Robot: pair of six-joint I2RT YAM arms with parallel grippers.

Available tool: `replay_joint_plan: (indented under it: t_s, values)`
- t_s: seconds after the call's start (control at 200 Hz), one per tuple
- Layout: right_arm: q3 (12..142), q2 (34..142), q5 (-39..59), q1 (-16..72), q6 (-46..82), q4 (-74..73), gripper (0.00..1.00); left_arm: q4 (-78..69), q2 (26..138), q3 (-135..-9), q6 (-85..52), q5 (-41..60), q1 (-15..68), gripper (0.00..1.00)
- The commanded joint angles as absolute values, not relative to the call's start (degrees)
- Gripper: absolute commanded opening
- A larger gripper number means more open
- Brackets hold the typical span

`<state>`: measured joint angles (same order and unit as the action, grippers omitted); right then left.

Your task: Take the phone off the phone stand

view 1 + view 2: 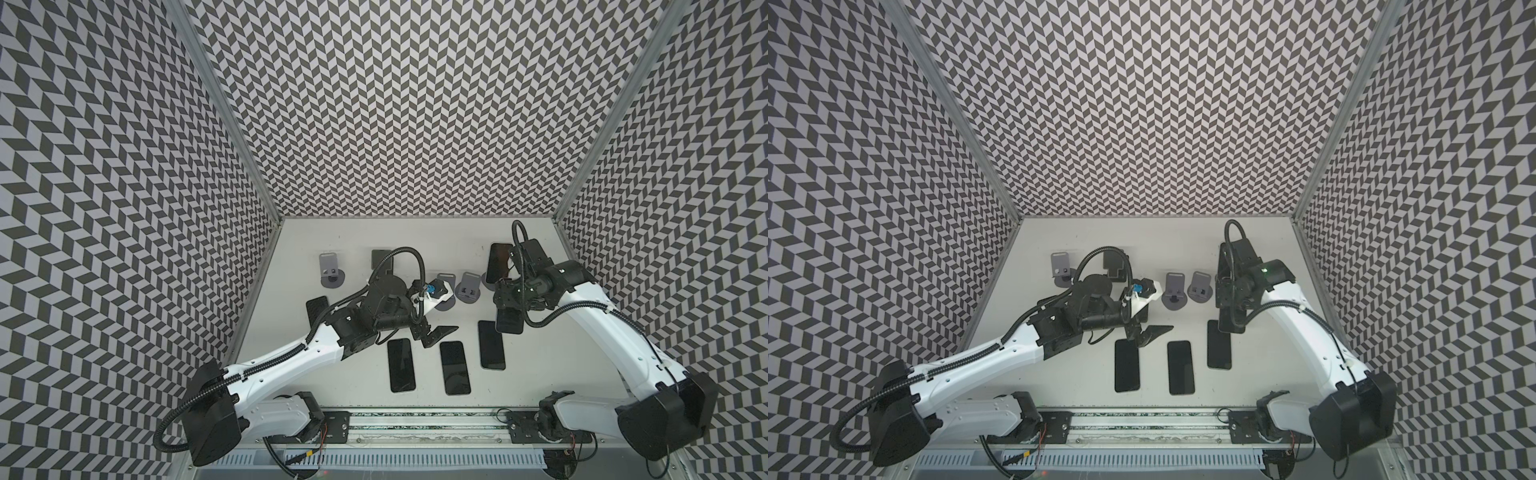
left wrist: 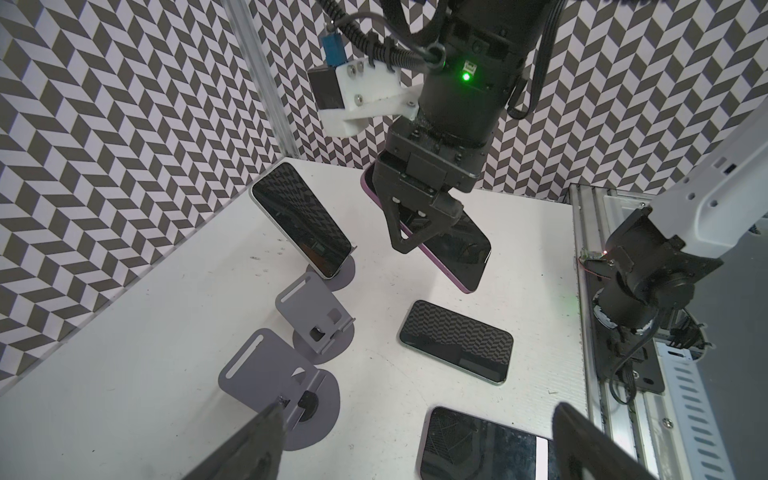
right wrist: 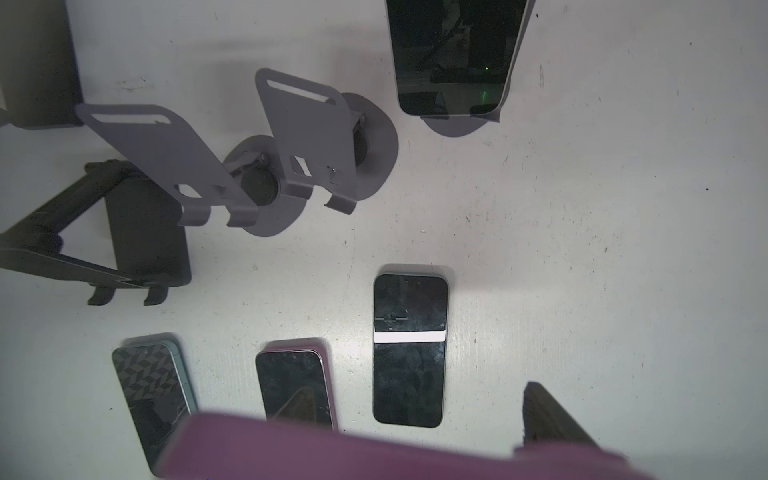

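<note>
We see chevron walls (image 1: 415, 104) around a white counter (image 1: 415, 237), with two white-and-black arms reaching in from the near edge. The right arm (image 1: 602, 316) is over the right side and the left arm (image 1: 291, 357) is over the middle-left.

Three phones lie flat, screen up, in a row near the front: left flat phone (image 1: 401, 365), middle flat phone (image 1: 454, 368), right flat phone (image 1: 491, 345). A silver-edged phone (image 2: 301, 220) leans on a stand at the far right.

The purple-cased phone (image 2: 457, 253) is off every stand. It is up in the air and tilted, above the counter between the silver-edged phone and the right flat phone. In the right wrist view its case is only a blur.

A grey stand (image 2: 307, 316) and a second grey stand (image 2: 270, 374) sit just beside each other mid-counter, left of the silver-edged phone in both top views.

The right claw (image 2: 424, 232) is clenched on the purple-cased phone. One finger sits on its long edge and the other is hidden behind it. The left claw (image 1: 440, 336) is released with its jaws spread wide. It hovers just beyond the left and middle flat phones and touches nothing.
</note>
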<state>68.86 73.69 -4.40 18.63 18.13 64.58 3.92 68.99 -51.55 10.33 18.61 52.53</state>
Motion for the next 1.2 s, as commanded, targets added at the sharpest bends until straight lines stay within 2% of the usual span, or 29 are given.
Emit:
replay_joint_plan:
  t_s: [0.0,0.215,0.566,1.192]
  values:
    - [68.13,72.38,-6.06,18.02,17.14,64.07,0.47,3.51,68.40,-52.65,9.82,19.60,53.00,1.00]
    - [66.54,72.48,-5.40,17.34,17.54,63.24,0.47,2.77,69.11,-52.55,9.86,19.60,53.21,1.00]
    - [66.86,78.59,-5.49,15.90,17.39,61.19,0.47,3.80,70.60,-54.36,10.98,19.29,53.17,1.00]
    - [63.27,84.43,-6.15,12.06,16.63,56.34,0.46,2.54,68.81,-50.71,12.30,18.95,53.21,1.00]
